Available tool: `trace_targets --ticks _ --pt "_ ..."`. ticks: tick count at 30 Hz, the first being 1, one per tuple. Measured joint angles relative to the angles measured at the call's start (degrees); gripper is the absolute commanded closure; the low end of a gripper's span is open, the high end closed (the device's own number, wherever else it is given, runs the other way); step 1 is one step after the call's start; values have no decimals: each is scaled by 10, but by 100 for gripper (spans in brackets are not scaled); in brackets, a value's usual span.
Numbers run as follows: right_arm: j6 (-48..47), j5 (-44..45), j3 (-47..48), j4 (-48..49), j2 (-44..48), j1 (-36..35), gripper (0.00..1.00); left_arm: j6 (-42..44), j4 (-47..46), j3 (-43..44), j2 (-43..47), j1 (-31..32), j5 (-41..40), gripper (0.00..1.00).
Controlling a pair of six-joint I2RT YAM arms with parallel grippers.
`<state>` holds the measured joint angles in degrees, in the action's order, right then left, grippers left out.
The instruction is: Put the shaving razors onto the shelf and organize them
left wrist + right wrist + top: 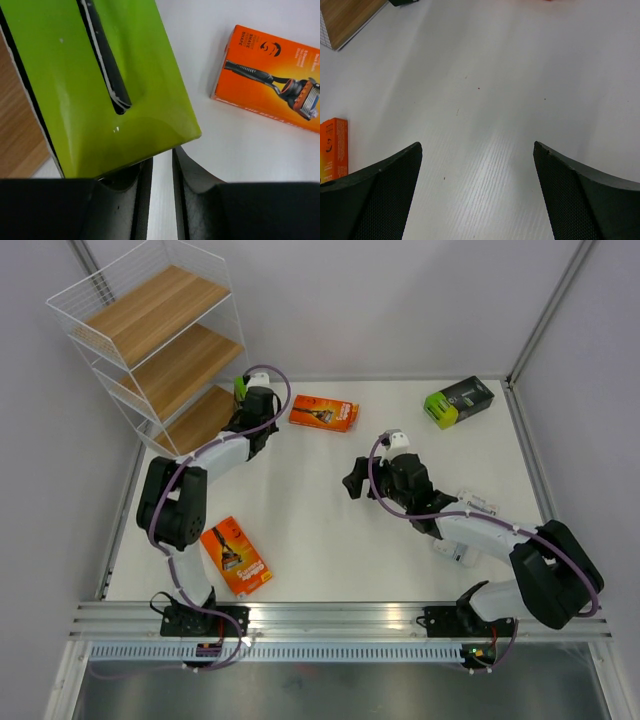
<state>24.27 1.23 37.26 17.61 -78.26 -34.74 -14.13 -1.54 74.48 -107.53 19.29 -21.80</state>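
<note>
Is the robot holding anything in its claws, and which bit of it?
The left claw seems to grip a razor pack by the edge of its lime-green end; the exact contact is hidden. The right claw is open and holds nothing.

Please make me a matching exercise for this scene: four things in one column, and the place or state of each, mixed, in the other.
1 left gripper
2 right gripper
3 shelf
4 white-and-blue pack

A partly hidden under the right arm
B at the far left
C open wide above bare table
D lime-green pack close against it

Pairs: 1-D, 2-C, 3-B, 4-A
</note>
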Motion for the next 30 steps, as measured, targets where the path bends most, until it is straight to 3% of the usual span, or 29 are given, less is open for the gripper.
trace_targets --ticks 9,30 --pt "6 -11 1 17 -22 0 2 64 2 24 -24 -7 9 73" --pt "14 -31 11 26 -49 0 2 79 10 88 -88 -58 14 74"
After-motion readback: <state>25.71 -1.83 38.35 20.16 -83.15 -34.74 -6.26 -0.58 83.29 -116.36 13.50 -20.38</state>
